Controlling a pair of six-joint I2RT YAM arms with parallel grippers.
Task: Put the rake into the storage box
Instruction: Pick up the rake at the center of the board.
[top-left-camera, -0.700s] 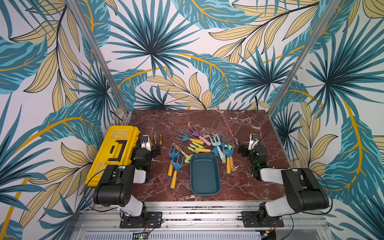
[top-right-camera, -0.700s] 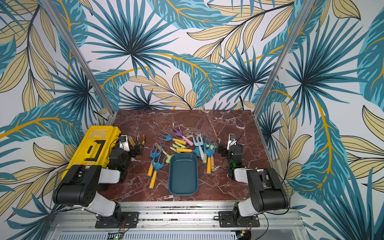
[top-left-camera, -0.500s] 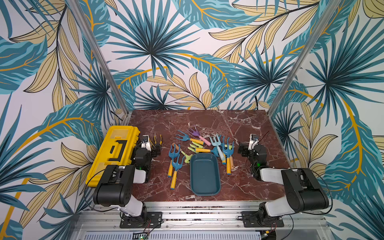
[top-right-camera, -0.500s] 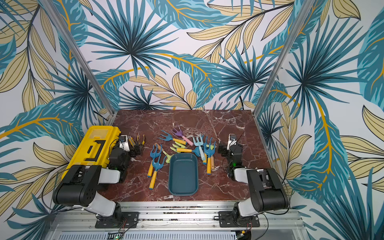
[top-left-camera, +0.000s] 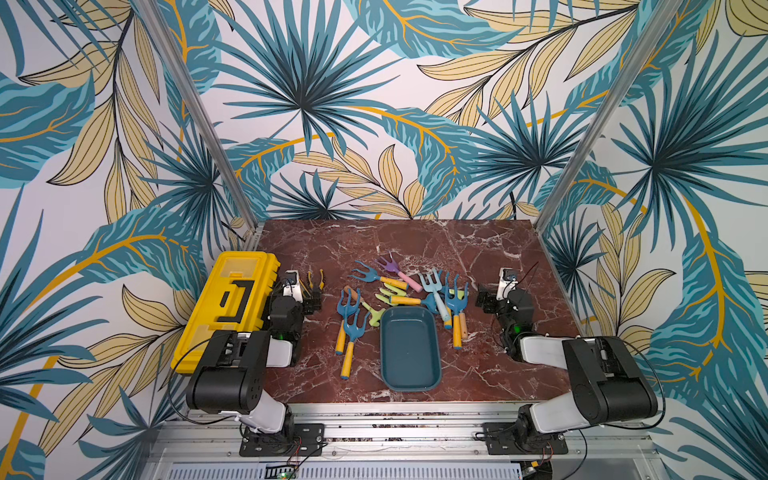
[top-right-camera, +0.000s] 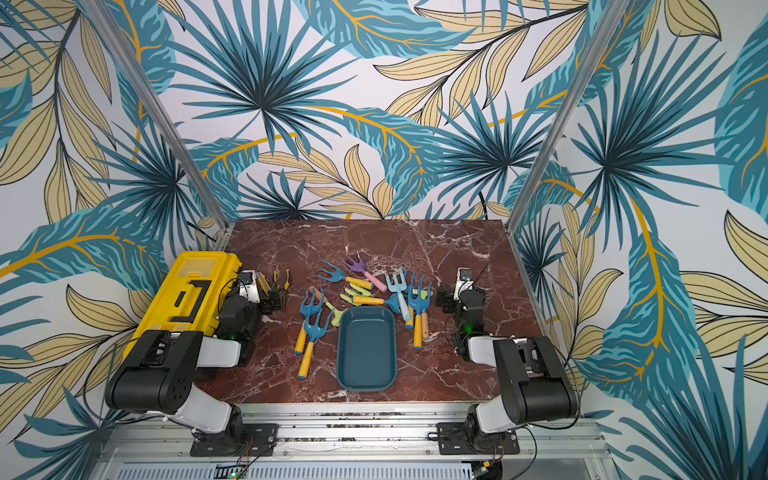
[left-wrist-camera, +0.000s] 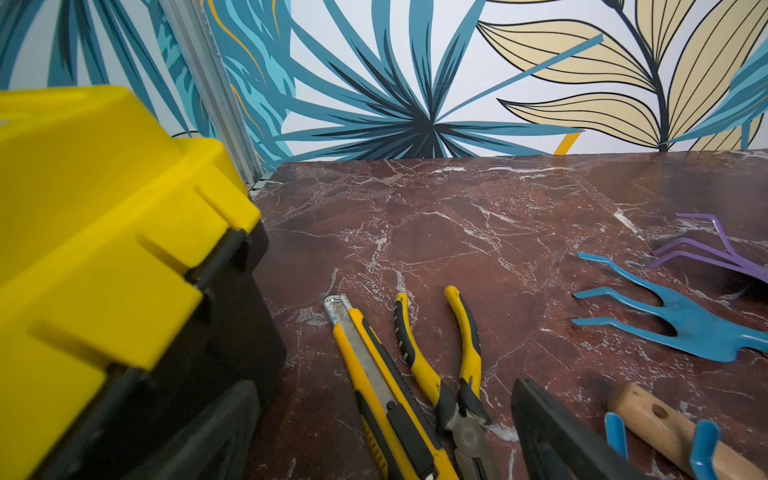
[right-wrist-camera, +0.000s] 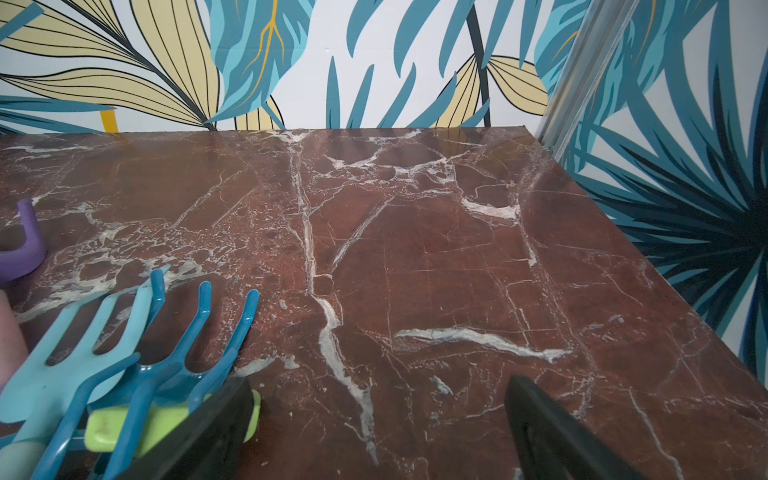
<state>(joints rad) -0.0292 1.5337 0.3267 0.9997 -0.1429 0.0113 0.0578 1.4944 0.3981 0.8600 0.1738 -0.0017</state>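
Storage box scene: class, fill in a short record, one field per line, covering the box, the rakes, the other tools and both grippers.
storage box: dark teal, empty, near the front edge of the table
rakes: several, lying on the table around the box's far end, none inside
left gripper: open, holding nothing, beside the yellow toolbox
right gripper: open, holding nothing, beside the rakes
other tools: pliers and utility knife, next to the toolbox

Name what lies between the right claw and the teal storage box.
Rakes: two dark blue ones with yellow and wooden handles, and a pale blue one nearer the storage box. Both top views show them beside the open right claw.
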